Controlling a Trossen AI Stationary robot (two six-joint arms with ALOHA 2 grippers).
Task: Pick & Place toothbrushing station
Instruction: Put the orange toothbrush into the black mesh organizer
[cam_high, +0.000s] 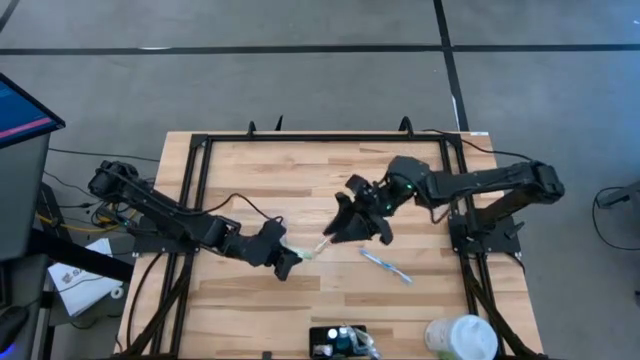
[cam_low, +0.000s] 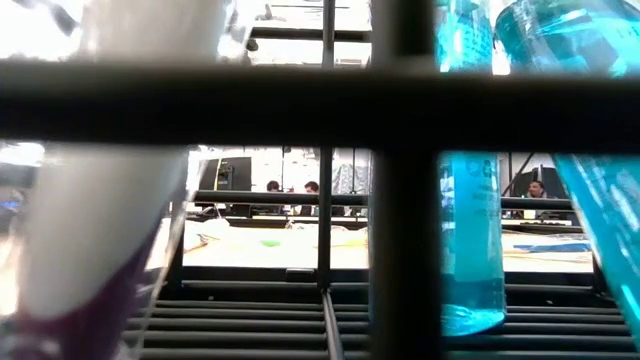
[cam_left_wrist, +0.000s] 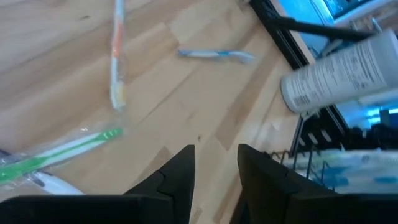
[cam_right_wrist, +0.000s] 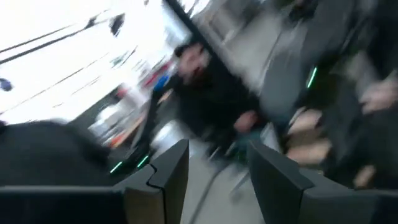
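— The table (cam_high: 330, 180) looks like pale wood planks, smooth, matt?
— Yes, framed by black metal rails (cam_high: 195, 200). The blue toothbrush (cam_high: 385, 265) seems glossy plastic; the white bottle (cam_left_wrist: 339, 68) carries a printed label.

Blue toothbrush (cam_high: 385, 265) and green toothbrush (cam_high: 312, 250) clutter mid-table.

The toothbrushing station, a small, low, black rectangular holder (cam_high: 338, 342), sat at the near edge of the wooden table, roughly midway along it, partly cut off by the high view's lower border, with small items standing inside it.
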